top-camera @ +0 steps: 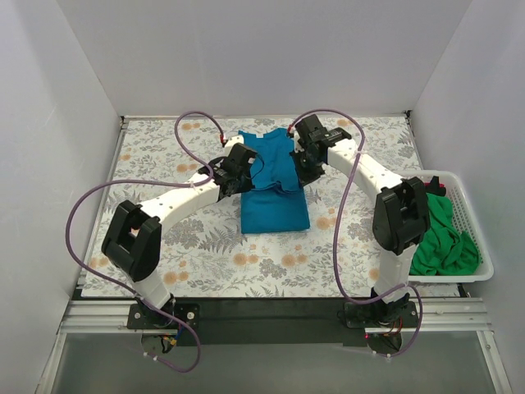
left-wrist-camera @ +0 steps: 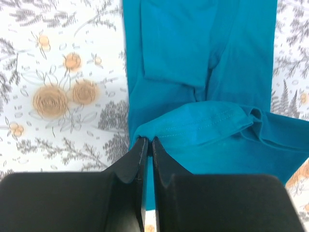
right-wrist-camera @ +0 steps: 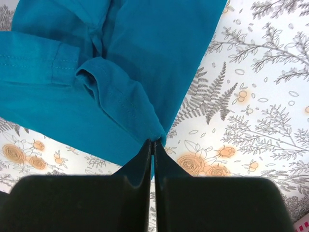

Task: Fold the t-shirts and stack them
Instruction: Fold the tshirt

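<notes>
A teal-blue t-shirt [top-camera: 273,187] lies lengthwise in the middle of the floral table, its near part lifted and doubled over. My left gripper [top-camera: 248,171] is shut on the shirt's left edge; in the left wrist view the black fingers [left-wrist-camera: 166,166] pinch a hemmed fold of the teal-blue t-shirt [left-wrist-camera: 203,72]. My right gripper [top-camera: 300,164] is shut on the right edge; its wrist view has the gripper [right-wrist-camera: 153,143] pinching a bunched corner of the teal-blue t-shirt [right-wrist-camera: 125,53]. A green t-shirt [top-camera: 441,238] lies crumpled in the basket, with a scrap of red-magenta cloth [top-camera: 441,189] behind it.
A white slatted basket [top-camera: 480,246] stands at the table's right edge, beside the right arm's elbow. White walls close in the left, far and right sides. Purple cables loop from both arms over the floral tablecloth [top-camera: 156,156].
</notes>
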